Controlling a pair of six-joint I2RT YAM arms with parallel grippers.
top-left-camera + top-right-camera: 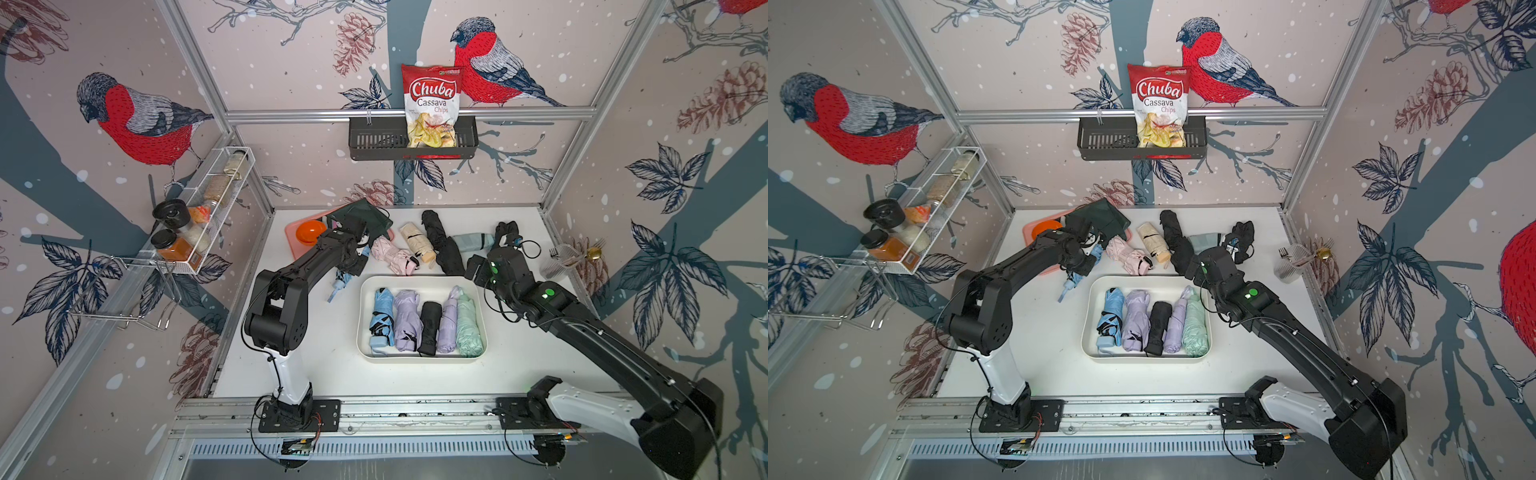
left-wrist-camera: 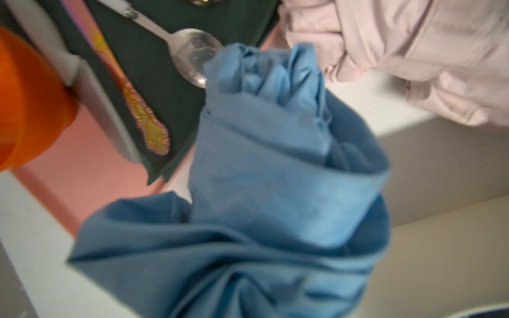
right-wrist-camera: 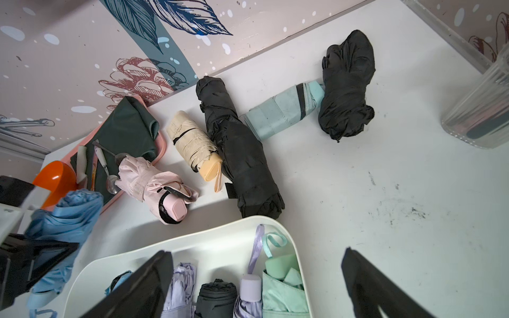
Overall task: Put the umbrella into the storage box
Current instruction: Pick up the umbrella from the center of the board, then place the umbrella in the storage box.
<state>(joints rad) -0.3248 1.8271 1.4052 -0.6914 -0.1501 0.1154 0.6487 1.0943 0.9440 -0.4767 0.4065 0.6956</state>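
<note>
Blue folded umbrella (image 1: 340, 279) sits clamped in the left pincer (image 1: 356, 261), just outside the storage box (image 1: 362, 328), between it and the pink tray (image 3: 162, 147); whether it touches the counter (image 1: 316, 365) is unclear. Right pincer (image 3: 256, 252) hangs with jaws wide apart over the box's far corner; five folded umbrellas lie inside

A chips bag (image 1: 431, 106) stands in a black basket (image 1: 374, 143) on the back wall. A wire rack (image 1: 212, 216) on the side wall holds spice jars (image 1: 178, 249). On the worktop (image 1: 415, 378), a pink tray (image 2: 82, 179) carries an orange bowl (image 1: 311, 231), a dark green cloth (image 2: 154, 55) and a spoon (image 2: 192, 55). A ribbed glass (image 3: 479, 110) stands near the corner.
</note>
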